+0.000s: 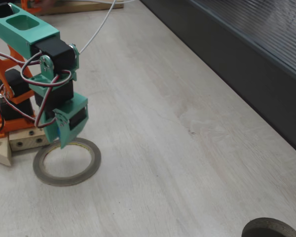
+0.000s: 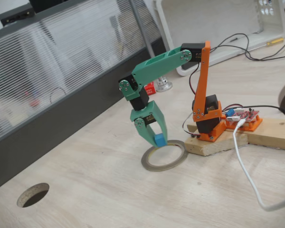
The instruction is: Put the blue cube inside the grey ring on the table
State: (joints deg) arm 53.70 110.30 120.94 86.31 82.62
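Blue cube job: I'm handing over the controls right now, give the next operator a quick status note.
Gripper: shut on the blue cube, fingers pointing down.
Blue cube: held between the fingers just above the rim of the grey ring; whether it touches the rim cannot be told.
Grey ring: flat on the table, beside the arm's wooden base. In a fixed view the gripper hangs over the ring's rim.
Done: cube picked up and carried to the ring.
Left: shift slightly over the opening, lower, open the fingers, withdraw.
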